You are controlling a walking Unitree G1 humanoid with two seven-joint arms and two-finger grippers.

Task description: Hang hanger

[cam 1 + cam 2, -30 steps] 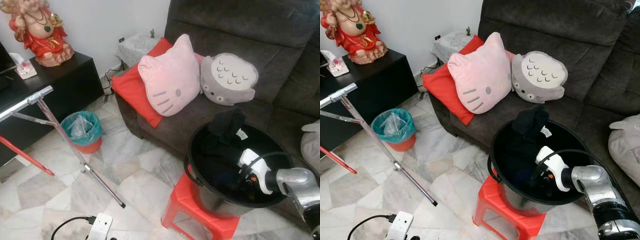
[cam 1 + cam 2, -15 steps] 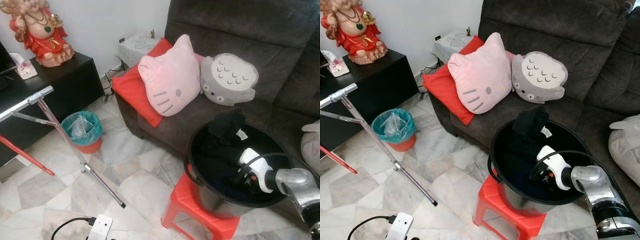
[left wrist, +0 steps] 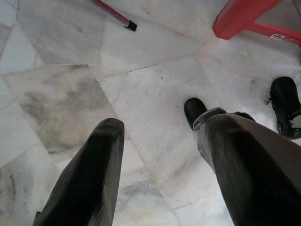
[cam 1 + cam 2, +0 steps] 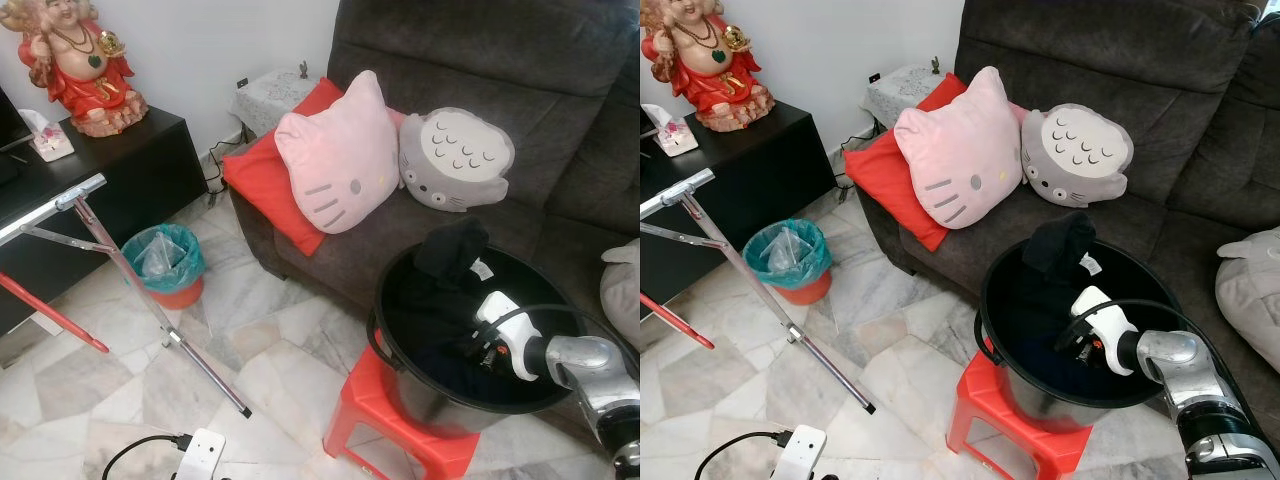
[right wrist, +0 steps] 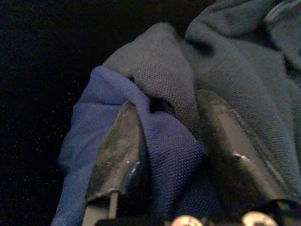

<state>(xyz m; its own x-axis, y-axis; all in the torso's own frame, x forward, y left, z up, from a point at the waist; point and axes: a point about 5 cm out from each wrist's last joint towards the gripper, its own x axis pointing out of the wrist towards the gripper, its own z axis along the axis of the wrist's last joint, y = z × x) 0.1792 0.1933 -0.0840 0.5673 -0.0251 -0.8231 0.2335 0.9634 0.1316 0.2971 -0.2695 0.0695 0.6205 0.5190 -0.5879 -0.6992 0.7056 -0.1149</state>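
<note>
Right gripper [image 5: 164,155] is down inside the black bucket [image 4: 1012,385] on the red stool [image 4: 985,425], buried in the laundry. The wrist view gives the close-up: a fold of blue garment [image 5: 164,141] is bunched between the jaws, with the two black fingers [image 5: 120,155] on either side of it. I'd call that jaws still open around the cloth, not yet gripping it.

More dark clothing [image 4: 1058,245] is heaped over the bucket's far rim, beyond the jaws. No hanger can be made out anywhere; if one is attached to this garment, it is hidden in the pile.

So the step in hand looks like the pick-up: getting the garment out of the bucket. The drying rack [image 4: 60,200], a silver rail on slanted legs, stands well apart from the jaws, across the marble floor [image 4: 280,340].

Left gripper [image 3: 157,155] hangs idle over the floor, jaws wide, nothing between them.

Next move, as I judge it: close on the cloth, lift straight up, clear the rim without dragging neighbouring clothes, then turn toward that rack.
</note>
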